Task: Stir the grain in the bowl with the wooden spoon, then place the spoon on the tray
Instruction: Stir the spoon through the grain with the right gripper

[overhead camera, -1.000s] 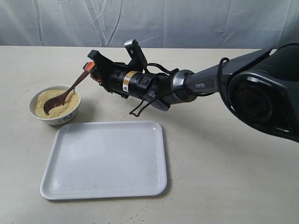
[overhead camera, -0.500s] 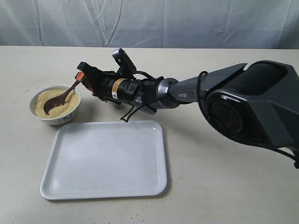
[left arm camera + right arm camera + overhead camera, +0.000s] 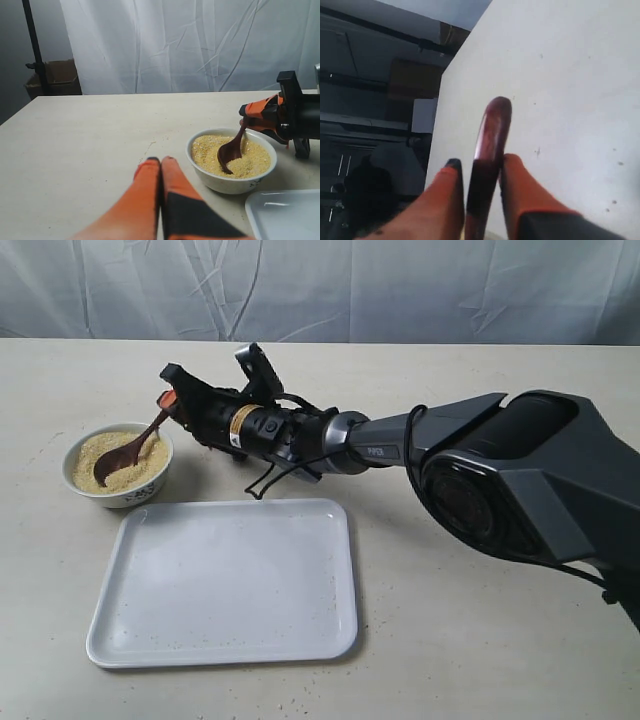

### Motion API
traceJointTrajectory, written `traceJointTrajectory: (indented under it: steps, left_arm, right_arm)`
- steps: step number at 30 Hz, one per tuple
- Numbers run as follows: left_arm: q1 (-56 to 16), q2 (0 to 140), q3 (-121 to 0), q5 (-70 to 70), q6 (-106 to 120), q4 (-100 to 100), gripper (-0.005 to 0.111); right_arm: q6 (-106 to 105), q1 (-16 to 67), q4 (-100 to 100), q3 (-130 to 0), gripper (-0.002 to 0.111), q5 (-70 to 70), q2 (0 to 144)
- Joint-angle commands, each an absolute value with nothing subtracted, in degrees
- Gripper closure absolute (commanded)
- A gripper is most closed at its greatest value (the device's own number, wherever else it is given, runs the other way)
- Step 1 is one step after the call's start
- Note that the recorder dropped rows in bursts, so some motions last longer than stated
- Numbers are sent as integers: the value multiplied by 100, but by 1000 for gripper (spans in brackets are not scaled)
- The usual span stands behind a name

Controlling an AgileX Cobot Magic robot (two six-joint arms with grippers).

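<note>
The small white bowl [image 3: 150, 483] with a blue pattern stands at the left of the table, filled with yellowish grain [image 3: 92, 453]. The dark wooden spoon [image 3: 133, 448] has its scoop in the grain, and its handle rises to the right. My right gripper [image 3: 170, 400] is closing on the handle's top; the handle [image 3: 490, 135] runs between its orange fingers. The left wrist view shows the bowl [image 3: 220, 181], grain [image 3: 252, 161], spoon [image 3: 231, 151] and right gripper [image 3: 257, 116]. My left gripper [image 3: 160, 161] is shut and empty, on the table side of the bowl, apart from it. The white tray [image 3: 225, 585] lies in front of the bowl.
The right arm [image 3: 380, 450] stretches low across the table from the right, behind the tray. A white curtain [image 3: 400, 290] hangs behind the table. A few loose grains [image 3: 150, 146] lie on the tabletop near the bowl.
My right gripper has moved left and down towards the bowl with the spoon. The scoop stays in the grain and the handle stands shorter over the rim.
</note>
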State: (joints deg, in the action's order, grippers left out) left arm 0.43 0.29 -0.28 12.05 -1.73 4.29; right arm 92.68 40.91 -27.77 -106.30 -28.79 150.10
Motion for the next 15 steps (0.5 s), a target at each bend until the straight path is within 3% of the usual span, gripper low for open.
traceJointTrajectory:
  steps: [1,15]
  left_arm:
    - [48,0,0,1179,-190,409,106]
    - [48,0,0,1179,-190,409,106]
  right_arm:
    - [9278,4081,-2414,-10677,106,-2869,14988]
    - [7951,4187,-887,-10677,109,-3864,14941]
